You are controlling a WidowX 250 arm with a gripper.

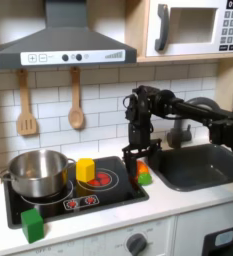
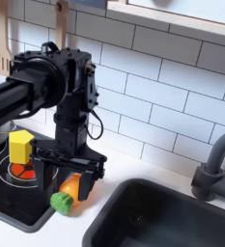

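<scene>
My gripper (image 2: 66,175) points straight down over the right edge of the black toy stovetop (image 1: 108,195), its fingers spread wide and open. An orange toy carrot with a green end (image 2: 67,193) lies on the counter beside the stove, just below and between the fingers; I cannot tell whether they touch it. In the first exterior view the gripper (image 1: 134,168) stands right beside the carrot (image 1: 144,177). A yellow block (image 1: 85,169) stands on the burner to the first exterior view's left of the gripper and shows again as the yellow block (image 2: 20,147).
A steel pot (image 1: 38,172) sits on the left burner and a green block (image 1: 32,224) on the stove's front left corner. The sink (image 1: 203,165) with its faucet (image 1: 178,130) lies to the first exterior view's right. A wooden spatula (image 1: 26,105) and spoon (image 1: 76,100) hang on the tiled wall.
</scene>
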